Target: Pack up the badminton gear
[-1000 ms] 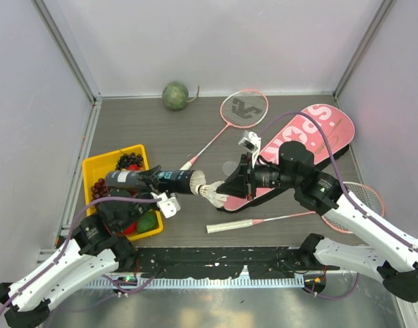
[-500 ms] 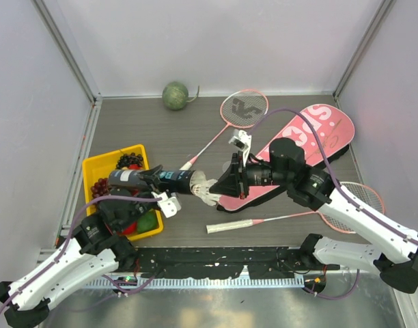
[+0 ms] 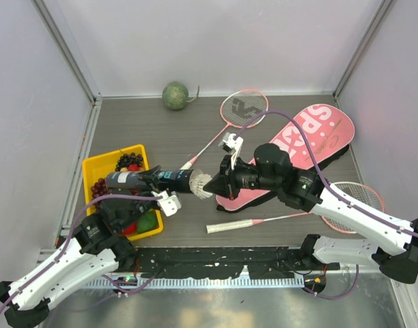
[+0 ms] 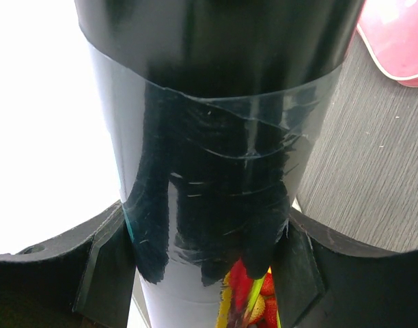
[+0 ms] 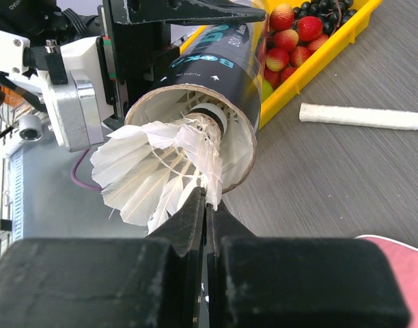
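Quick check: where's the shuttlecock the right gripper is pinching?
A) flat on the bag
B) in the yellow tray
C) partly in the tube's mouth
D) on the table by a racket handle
C: in the right wrist view the shuttlecock sits partly inside the tube at its open end, feathers sticking out, pinched by the right gripper.

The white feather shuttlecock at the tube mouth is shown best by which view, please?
Right wrist: the white feather shuttlecock sits large in the long black tube's mouth. Top external shows it tiny; left wrist shows only the tube.
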Available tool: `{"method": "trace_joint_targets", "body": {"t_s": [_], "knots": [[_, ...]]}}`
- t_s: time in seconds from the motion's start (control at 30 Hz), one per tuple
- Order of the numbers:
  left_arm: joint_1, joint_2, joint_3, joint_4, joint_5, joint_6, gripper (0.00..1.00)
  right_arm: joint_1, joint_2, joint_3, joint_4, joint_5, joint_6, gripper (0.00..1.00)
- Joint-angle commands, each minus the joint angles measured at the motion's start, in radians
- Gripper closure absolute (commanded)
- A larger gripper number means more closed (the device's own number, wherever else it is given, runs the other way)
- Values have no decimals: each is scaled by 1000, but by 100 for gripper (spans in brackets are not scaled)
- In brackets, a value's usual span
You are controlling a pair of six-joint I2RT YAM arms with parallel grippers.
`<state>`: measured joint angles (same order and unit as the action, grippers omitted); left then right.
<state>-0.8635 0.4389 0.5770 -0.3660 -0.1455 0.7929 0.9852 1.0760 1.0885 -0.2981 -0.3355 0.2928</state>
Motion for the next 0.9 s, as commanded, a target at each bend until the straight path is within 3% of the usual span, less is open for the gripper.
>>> {"method": "trace_joint_targets", "body": {"t_s": [0.0, 0.43, 0.67, 0.87], "knots": [[-5, -8, 21, 121, 29, 5, 100, 10, -7, 21, 31, 73, 12, 95], [-5, -16, -2, 136, 6, 39, 100, 9, -80, 28, 60, 29, 57, 95], [-5, -14, -5, 141, 35, 39, 100, 9, -21, 60, 2, 85, 23, 95], [-5, -9, -8, 150, 49, 39, 100, 10, 13, 57, 65, 85, 55, 95]]}}
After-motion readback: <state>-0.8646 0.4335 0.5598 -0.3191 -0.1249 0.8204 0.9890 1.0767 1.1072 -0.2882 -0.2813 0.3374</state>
